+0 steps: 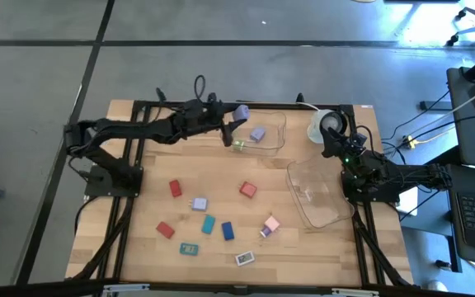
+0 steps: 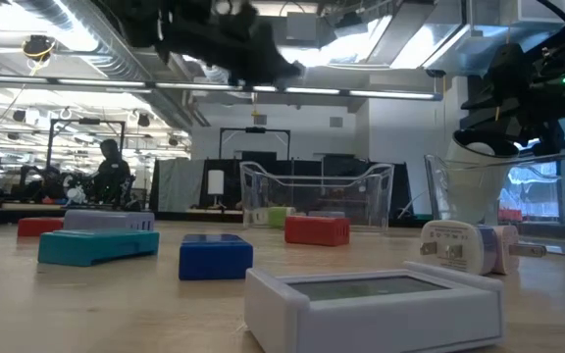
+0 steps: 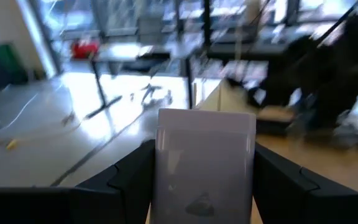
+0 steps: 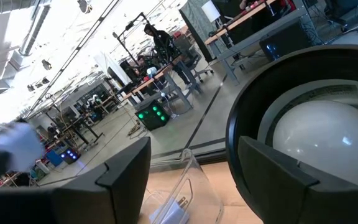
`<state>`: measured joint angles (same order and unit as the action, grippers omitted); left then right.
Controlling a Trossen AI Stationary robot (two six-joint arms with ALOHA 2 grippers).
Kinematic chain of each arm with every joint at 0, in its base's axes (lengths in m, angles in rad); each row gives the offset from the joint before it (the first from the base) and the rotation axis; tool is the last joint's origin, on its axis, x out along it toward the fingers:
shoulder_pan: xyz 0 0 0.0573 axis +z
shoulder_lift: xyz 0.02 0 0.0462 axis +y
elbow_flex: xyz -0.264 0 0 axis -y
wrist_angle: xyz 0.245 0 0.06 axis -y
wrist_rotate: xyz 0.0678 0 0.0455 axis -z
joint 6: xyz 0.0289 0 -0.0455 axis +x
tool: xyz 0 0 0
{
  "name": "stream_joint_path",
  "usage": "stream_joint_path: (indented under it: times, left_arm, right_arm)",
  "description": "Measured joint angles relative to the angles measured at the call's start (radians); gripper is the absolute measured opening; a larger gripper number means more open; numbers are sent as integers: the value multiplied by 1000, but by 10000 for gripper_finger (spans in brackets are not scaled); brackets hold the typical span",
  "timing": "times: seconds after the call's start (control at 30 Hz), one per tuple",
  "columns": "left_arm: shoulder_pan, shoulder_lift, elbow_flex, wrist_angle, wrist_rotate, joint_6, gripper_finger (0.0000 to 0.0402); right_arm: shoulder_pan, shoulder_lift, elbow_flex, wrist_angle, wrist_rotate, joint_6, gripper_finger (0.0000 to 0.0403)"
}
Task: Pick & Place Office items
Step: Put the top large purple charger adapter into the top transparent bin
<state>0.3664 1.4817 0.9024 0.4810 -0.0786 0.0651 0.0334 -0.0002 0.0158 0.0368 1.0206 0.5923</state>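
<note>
My left gripper (image 1: 237, 114) hangs above the left end of the far clear tub (image 1: 275, 124), shut on a lavender block (image 3: 205, 155). A second lavender piece (image 1: 258, 134) and a green one (image 1: 239, 146) lie on that tub's floor. Several office items rest flat on the wood: red blocks (image 1: 175, 188) (image 1: 248, 190) (image 1: 165, 229), a blue block (image 1: 228, 230), teal pieces (image 1: 209, 223) (image 1: 189, 248), a white piece (image 1: 244, 258) and a pink-lavender one (image 1: 270, 224). My right gripper (image 4: 191, 168) is open beside the round white-and-black object (image 1: 328, 124), with nothing between its fingers. My left gripper pinches the lavender block (image 1: 240, 110) between its two fingers (image 3: 132, 177), one on each of its side faces. The block is lifted clear, above the far tub. The pads' exact places are hidden by the block itself.
A second clear tub (image 1: 316, 194) stands on the table's right half, in front of my right arm. The round white-and-black object (image 4: 328, 137) sits near the far right corner, beside the far tub. A person (image 2: 111, 172) shows far off in the room behind.
</note>
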Motion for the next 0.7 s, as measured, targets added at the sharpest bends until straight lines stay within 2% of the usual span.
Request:
stream_joint_path:
  times: [0.13,0.33,0.43,0.7]
  left_arm:
    - [1,99,0,24,-62,0,215]
    - [1,223,0,75,-69,-75,215]
    - [1,255,0,88,-70,-127,216]
    - [2,296,0,89,-70,-131,230]
  right_arm:
    - [0,0,0,0,0,0,246]
    - [0,0,0,0,0,0,246]
    - [0,0,0,0,0,0,246]
    - [0,0,0,0,0,0,246]
